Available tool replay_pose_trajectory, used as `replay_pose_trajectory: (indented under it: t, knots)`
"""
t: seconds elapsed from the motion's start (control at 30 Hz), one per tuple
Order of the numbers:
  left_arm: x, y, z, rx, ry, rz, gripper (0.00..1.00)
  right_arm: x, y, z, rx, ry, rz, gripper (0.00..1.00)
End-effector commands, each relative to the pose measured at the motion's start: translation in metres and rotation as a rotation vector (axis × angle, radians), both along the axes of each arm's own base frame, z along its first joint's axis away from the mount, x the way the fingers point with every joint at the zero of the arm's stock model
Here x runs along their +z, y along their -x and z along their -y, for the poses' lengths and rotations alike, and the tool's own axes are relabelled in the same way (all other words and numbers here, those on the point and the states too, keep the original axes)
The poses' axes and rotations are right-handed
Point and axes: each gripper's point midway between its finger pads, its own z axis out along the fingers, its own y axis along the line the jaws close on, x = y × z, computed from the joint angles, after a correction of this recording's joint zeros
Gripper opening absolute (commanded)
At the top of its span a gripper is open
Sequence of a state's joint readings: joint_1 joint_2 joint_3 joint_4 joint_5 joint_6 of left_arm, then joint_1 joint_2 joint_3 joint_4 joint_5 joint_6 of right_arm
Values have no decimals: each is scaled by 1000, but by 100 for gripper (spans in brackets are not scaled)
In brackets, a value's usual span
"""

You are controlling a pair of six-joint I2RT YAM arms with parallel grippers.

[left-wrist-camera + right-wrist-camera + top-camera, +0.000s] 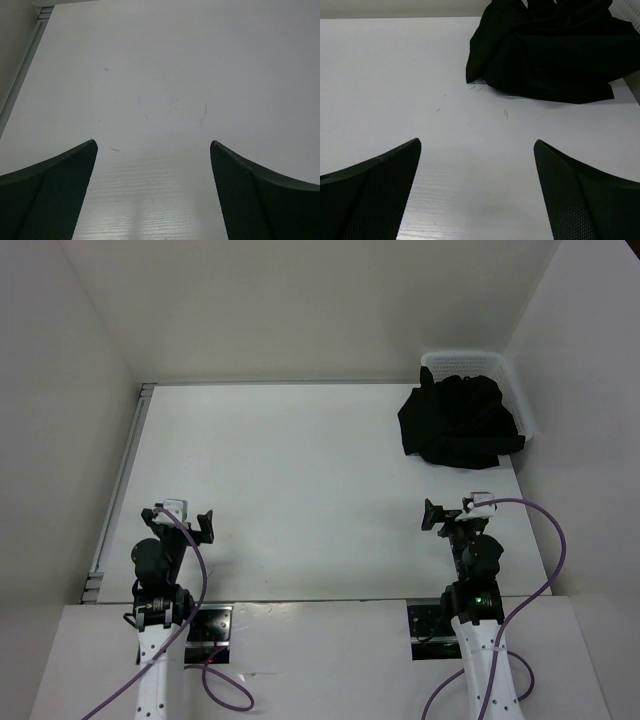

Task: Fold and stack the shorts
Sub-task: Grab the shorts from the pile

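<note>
"shorts, where?"
"a crumpled black heap of soft cloth, partly in the white mesh basket at the far right corner of the bench, spilling over its near rim onto the smooth white top."
"and the pincers?"
"left pincer and right pincer both gape wide, gripping nothing, their dark textured fingers above the bench."

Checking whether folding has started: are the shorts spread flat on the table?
No, the shorts sit in a crumpled heap, spilling out of the white basket onto the table at its far right corner.
</note>
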State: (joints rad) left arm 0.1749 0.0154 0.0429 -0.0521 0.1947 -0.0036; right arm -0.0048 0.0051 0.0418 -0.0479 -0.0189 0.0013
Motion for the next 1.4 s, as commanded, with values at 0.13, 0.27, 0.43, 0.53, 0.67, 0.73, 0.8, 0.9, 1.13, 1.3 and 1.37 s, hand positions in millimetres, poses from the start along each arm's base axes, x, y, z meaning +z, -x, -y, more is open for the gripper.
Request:
replay_pose_trajectory:
  t: [0.13, 0.27, 0.43, 0.53, 0.67, 0.73, 0.8, 0.9, 1.13, 1.3, 1.37]
  knots:
    - [-3, -2, 0, 0, -7, 20, 100, -6, -3, 1, -3, 9, 18, 98]
    - [-3, -2, 4, -23, -6, 20, 100, -2, -2, 0, 6, 9, 27, 98]
    - [-4, 41, 92, -539, 90, -88, 100, 34, 10, -60, 420, 427, 209, 99]
    - [-22, 96, 134, -807, 258, -274, 100, 23, 23, -84, 661, 1529, 539, 98]
    - [14, 50, 119, -754, 38, 51, 100, 43, 10, -68, 477, 1672, 562, 99]
    - [34, 41, 113, -711, -13, 135, 100, 75, 11, -67, 372, 1592, 648, 99]
    - [63, 36, 110, -684, -77, 254, 100, 112, 20, -70, 297, 1510, 752, 99]
    - [74, 4, 88, -531, -30, 172, 100, 176, 17, -59, 280, 1325, 669, 99]
    - [98, -110, 76, -359, 71, -337, 100, 181, -162, 32, 19, 506, -165, 95]
    - [91, -148, 94, -381, 66, -447, 100, 114, -229, 78, -138, 199, -478, 94]
    - [98, -148, 108, -449, 80, -437, 100, 105, -248, 119, -253, 22, -508, 94]
